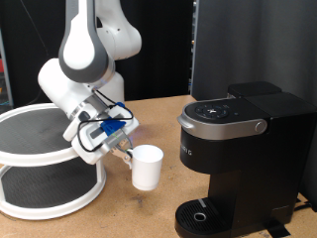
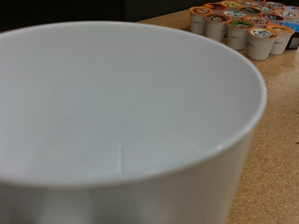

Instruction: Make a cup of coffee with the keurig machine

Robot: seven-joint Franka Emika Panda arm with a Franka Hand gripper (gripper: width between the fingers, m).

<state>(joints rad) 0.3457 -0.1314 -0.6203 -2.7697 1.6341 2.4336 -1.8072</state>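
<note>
One arm, one load, logged from the exterior view's left to its right.

Rack: white, round, two tiers, at the table's left edge. I read nothing on it.

Gripper: just right of the rack, angled down. I see its fingers at the cup on the side facing the rack, and I judge them clamped on the handle there, since the cup hangs clear of the table with nothing else under it. A handle hold would leave the base free for setting down.

Cup: plain white, cylindrical, upright or nearly so, held above the tan table between rack and machine, well short of the tray. In the wrist view the cup fills the picture: smooth white inside, no liquid, one faint vertical seam. I cannot see its handle clearly in either view.

Machine: black, boxy, near the table's right edge, silver-grey handle down across the front, round button panel on top. Its round tray sits bare at the front.

Pods: a cluster with mixed lids, far across the table, in the wrist view only.
</note>
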